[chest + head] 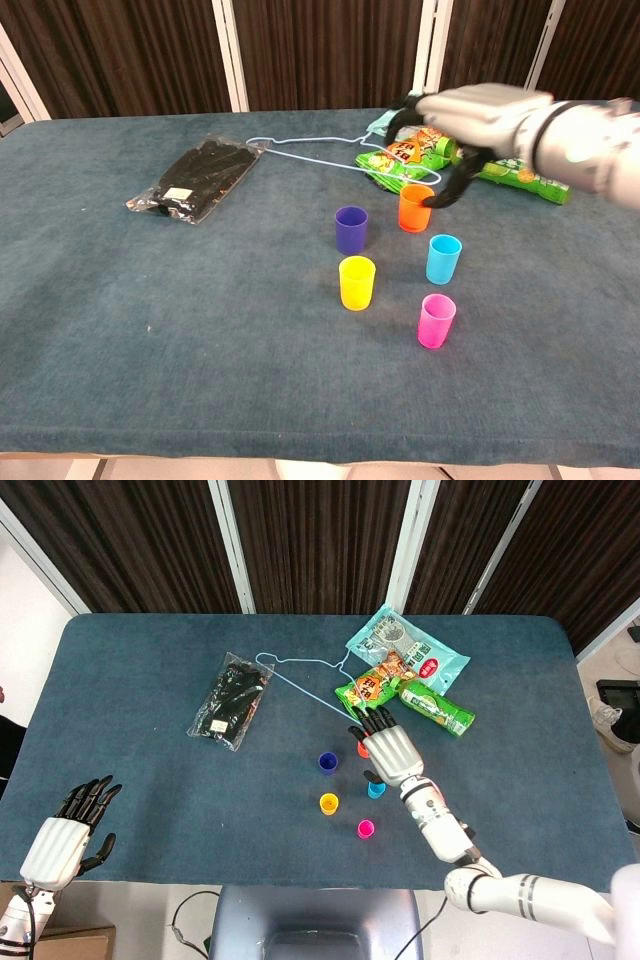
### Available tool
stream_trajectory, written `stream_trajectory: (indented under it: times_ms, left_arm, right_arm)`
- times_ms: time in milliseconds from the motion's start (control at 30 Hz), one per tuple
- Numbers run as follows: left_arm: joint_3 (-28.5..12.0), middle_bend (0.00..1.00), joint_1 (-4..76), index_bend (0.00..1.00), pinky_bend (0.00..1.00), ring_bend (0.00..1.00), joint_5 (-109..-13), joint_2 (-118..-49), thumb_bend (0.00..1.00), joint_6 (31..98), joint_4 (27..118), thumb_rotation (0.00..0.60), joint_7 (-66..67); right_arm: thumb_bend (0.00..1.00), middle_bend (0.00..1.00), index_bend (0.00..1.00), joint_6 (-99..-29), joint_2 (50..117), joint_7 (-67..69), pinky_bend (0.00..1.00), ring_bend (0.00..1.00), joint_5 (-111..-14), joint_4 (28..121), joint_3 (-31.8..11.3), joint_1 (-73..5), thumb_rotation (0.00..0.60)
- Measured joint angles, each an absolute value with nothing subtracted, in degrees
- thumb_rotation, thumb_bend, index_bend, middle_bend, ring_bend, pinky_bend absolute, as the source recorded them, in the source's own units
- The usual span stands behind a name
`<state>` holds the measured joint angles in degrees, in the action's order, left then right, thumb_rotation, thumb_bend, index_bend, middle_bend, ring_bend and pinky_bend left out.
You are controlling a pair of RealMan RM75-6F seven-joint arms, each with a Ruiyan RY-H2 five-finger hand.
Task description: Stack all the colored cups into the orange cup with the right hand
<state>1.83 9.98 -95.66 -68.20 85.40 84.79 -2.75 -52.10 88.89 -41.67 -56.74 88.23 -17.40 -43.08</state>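
The orange cup (416,207) stood upright near the middle of the blue-carpeted table (150,330), just in front of the snack packets (372,685), with the purple cup (351,229) beside it, the cyan cup (443,259) nearer the robot, and the yellow cup (356,282) and pink cup (436,320) nearest. All five appeared small, thin-walled plastic: judged light, stiff and smooth, prone to tip or skid under a sideways nudge, and best pinched across the rim or upper wall from above. The right hand (470,115) hovered over the orange cup, fingers spread and curved downward, holding nothing; contact with the rim could not be confirmed. The left hand (62,837) lay at the near table edge, fingers apart, empty. A green bottle (515,168), wire hanger (310,685) and bagged black gloves (195,177) lay beyond.
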Motion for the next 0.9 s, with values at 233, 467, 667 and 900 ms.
stream_trajectory:
  times_ms: [233,467,667,900]
  left_arm:
    - [1.8,0.0,9.7,0.0,0.11,0.01,-95.7,-67.8,0.46,85.9,84.8,0.6,-3.3]
    - [1.8,0.0,9.7,0.0,0.11,0.01,-95.6,-67.8,0.46,85.8,84.8,0.6,-3.5]
    - [1.8,0.0,9.7,0.0,0.11,0.0,-95.5,-67.7,0.46,85.9,84.8,0.6,-3.6]
    - [1.7,0.0,9.6,0.0,0.11,0.0,-95.5,-67.5,0.46,86.1,84.7,0.6,-4.0]
  right_arm:
    - [0.35,0.0,0.36,-50.1,96.6,-44.5,0.0,0.0,-49.7,79.7,-17.1,-48.9,0.6]
    - [0.39,0.0,0.42,-49.7,99.8,-42.2,0.0,0.0,-48.9,75.7,-16.2,-51.0,0.6]
    - [0.43,0.0,0.47,-49.6,101.4,-41.0,0.0,0.0,-48.6,73.5,-16.0,-52.1,0.6]
    - [0.49,0.0,0.52,-48.5,104.0,-39.7,0.0,0.0,-46.6,70.1,-15.6,-54.0,0.6]
